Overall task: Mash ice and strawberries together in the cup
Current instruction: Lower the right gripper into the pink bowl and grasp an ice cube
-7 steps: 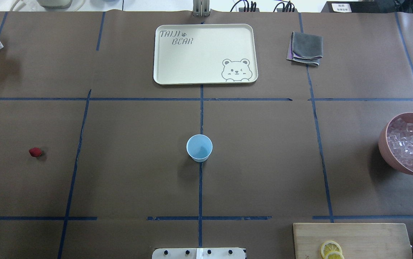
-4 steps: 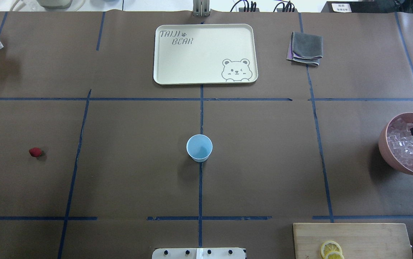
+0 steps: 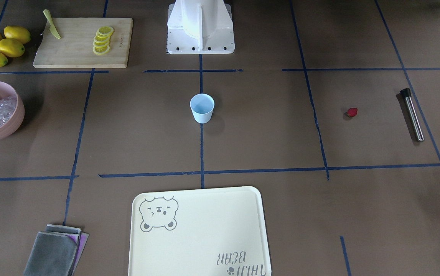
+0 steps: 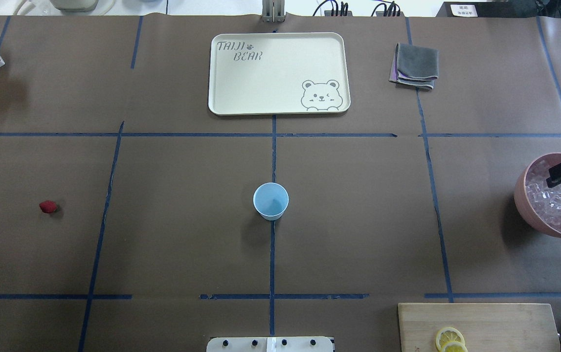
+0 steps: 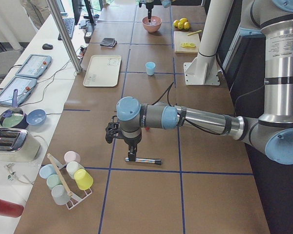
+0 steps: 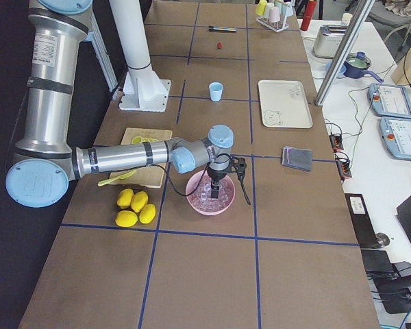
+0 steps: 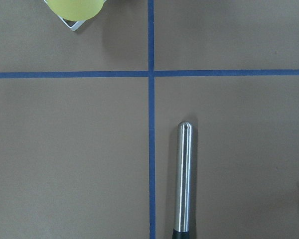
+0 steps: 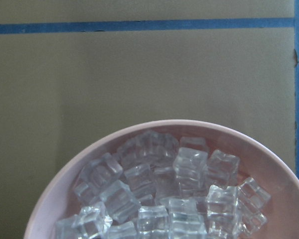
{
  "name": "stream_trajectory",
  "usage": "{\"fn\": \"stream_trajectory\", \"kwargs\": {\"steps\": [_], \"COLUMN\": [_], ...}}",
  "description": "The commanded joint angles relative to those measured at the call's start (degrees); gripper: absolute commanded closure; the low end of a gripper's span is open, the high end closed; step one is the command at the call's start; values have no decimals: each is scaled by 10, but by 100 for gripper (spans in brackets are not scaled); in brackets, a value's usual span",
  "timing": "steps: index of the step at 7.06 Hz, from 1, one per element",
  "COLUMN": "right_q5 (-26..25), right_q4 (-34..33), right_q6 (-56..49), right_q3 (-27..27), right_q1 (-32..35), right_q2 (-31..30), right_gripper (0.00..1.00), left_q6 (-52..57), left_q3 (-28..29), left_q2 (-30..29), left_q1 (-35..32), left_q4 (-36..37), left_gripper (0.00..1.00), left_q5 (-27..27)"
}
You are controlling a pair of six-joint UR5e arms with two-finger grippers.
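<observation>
Ice (image 8: 164,189), cup (image 4: 270,201) and strawberry (image 4: 48,207) all share one brown surface (image 4: 358,220) ruled with blue tape. Biggest over it are the two arms. The left arm (image 5: 205,119) lies across the robot's left end. The left tool (image 5: 132,153) points down well above the bare end of a steel rod (image 7: 184,179) lying flat, and how wide its jaws stand I cannot tell. The right arm (image 6: 123,159) stretches to the opposite end, and the right tool (image 6: 215,186) hangs over the pink bowl (image 4: 522,203), close to the cubes (only a dark sliver of it shows from overhead). Its opening, and whether it holds anything, cannot be told.

Next in size is the cream tray (image 4: 280,73) with a bear drawing, on the side far from the robot. After it comes the wooden cutting board (image 3: 78,46) carrying lemon slices (image 3: 102,40), with whole lemons (image 3: 1,46) beside it. A folded grey cloth (image 4: 415,66) lies near the tray. The cup stands upright on the central tape line, well apart from both bowl and strawberry. The strawberry, dark red, lies alone between cup and rod. Smallest of all, the clear ice cubes are heaped in the pink bowl.
</observation>
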Motion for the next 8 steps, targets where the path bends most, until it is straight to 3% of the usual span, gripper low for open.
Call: {"fn": "stream_trajectory", "kwargs": {"steps": [1,2,6,7,8], "right_q5": [1,1,2,2,4], "right_q4": [1,0,0,0,-1], "right_q6": [0,0,2,2,3], "right_q3": [-27,-31,-30,-29,-29], "right_q1": [-6,-6,-5,-5,-5], "right_q2": [11,13,12,12,10], "right_gripper": [8,12,51,64,89], "left_q6": [0,0,0,0,0], "left_q3": [-1,-3,-4,-3,-4], "left_q2": [0,0,0,0,0], "left_q1": [-1,-1,-1,-1,-1], "left_q4": [0,1,1,1,1], "left_gripper": [0,0,0,0,0], "left_q5": [0,0,0,0,0]}}
